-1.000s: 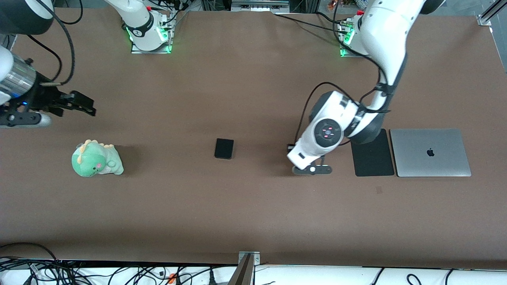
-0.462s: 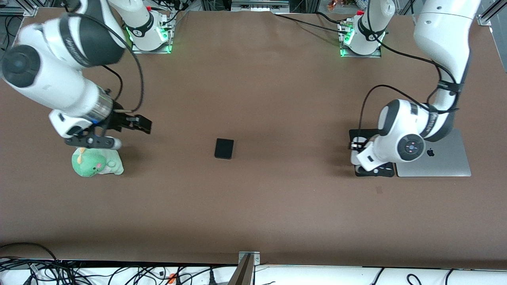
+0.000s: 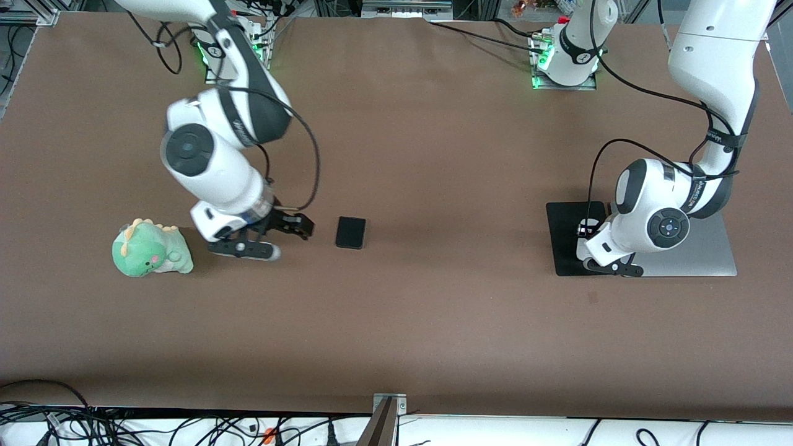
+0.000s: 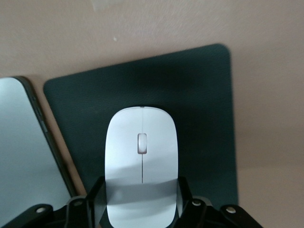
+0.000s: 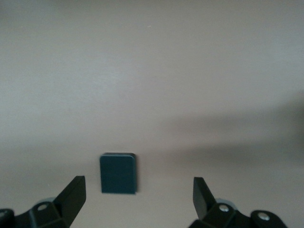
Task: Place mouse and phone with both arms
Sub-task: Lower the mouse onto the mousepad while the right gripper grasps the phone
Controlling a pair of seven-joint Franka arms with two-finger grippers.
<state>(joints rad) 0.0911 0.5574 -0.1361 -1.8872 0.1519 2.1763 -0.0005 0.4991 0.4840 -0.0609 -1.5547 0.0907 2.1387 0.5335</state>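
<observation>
The white mouse (image 4: 141,152) sits between my left gripper's (image 4: 141,195) fingers, held low over the black mouse pad (image 4: 194,95). In the front view the left gripper (image 3: 585,235) is over the mouse pad (image 3: 564,244), and the arm partly hides the mouse. The black phone (image 3: 350,232) lies flat on the table near its middle. My right gripper (image 3: 300,228) is open and empty, well above the table beside the phone on the side toward the right arm's end. In the right wrist view the phone (image 5: 118,173) lies just ahead of the open right gripper (image 5: 137,194), nearer one finger.
A green dinosaur plush (image 3: 150,249) sits close to the right arm's wrist, toward the right arm's end of the table. A closed silver laptop (image 3: 712,260) lies beside the mouse pad, partly under the left arm; its edge shows in the left wrist view (image 4: 23,161).
The right arm has swung in from the table's end, past the plush, to beside the phone. The left arm has carried the mouse from the table's middle to over the mouse pad.
</observation>
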